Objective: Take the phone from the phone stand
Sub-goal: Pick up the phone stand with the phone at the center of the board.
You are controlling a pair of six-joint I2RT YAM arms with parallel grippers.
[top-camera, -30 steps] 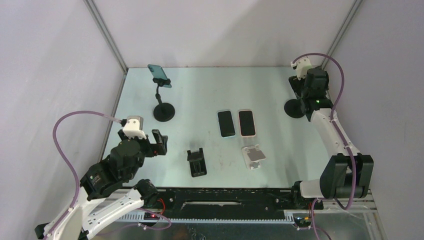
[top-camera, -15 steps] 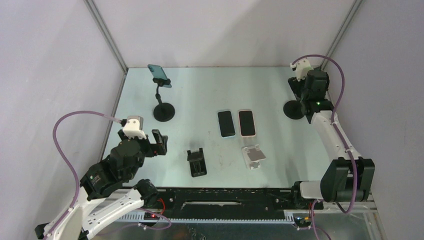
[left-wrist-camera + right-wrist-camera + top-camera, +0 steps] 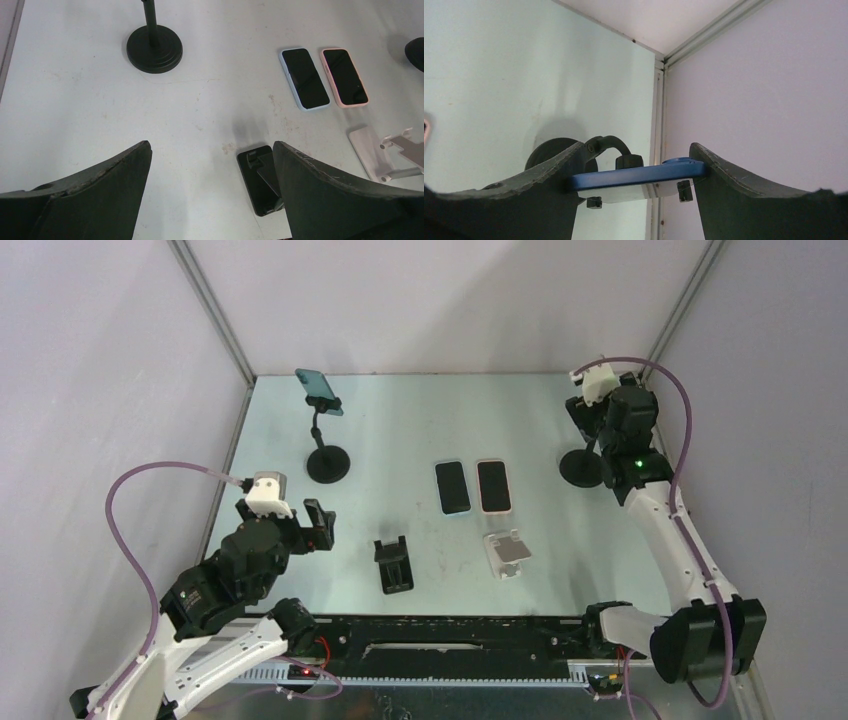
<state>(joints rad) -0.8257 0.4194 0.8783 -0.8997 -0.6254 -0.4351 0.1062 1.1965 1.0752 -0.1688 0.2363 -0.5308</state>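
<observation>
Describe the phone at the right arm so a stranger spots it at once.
Go to the table's far right corner, where the right tool reaches. A blue phone sits there on a black gooseneck stand. Unlike the two flat phones mid-table and the teal one, it sits between the tool's fingers.

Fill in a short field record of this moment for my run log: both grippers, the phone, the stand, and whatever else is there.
right gripper: closed on the blue phone, a finger on either side
blue phone: level, still in the clamp of its phone stand
left gripper: open, empty, above the table
task state: phone not yet lifted out
elsewhere: teal phone on a second stand; light-blue phone and pink phone lying flat, side by side
</observation>
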